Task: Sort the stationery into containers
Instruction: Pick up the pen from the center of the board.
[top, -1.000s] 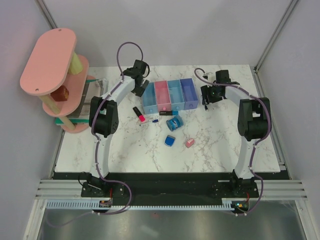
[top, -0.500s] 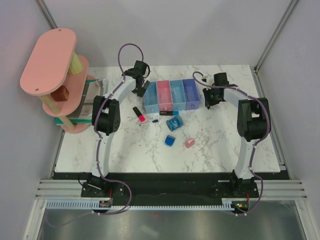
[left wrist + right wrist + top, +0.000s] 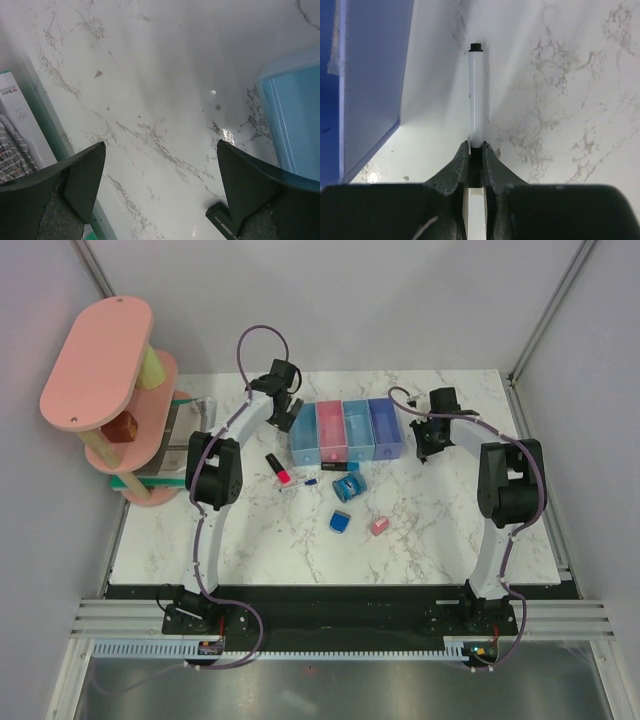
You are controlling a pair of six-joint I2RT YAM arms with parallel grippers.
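Observation:
The four joined containers [image 3: 347,429] stand at the table's back middle. My left gripper [image 3: 284,412] is open and empty just left of them. In the left wrist view [image 3: 161,145] it hangs over bare marble, with the light blue bin [image 3: 295,115] at the right. My right gripper [image 3: 429,443] is just right of the purple-blue bin [image 3: 370,75] and shut on a thin white pen [image 3: 476,100]. In front of the bins lie a pink-capped marker [image 3: 279,469], a black marker [image 3: 334,467], a blue roll [image 3: 347,487], a blue wedge [image 3: 340,523] and a pink eraser [image 3: 379,526].
A pink tiered shelf tower [image 3: 108,370] stands at the far left, with flat boxes [image 3: 20,120] beside it. A black marker end [image 3: 220,220] shows by my left gripper's right finger. Grey walls close the table's back and sides.
The row of containers has shifted slightly to the right. My left gripper followed a little right. My right gripper moved right and nearer, alongside the purple-blue bin.

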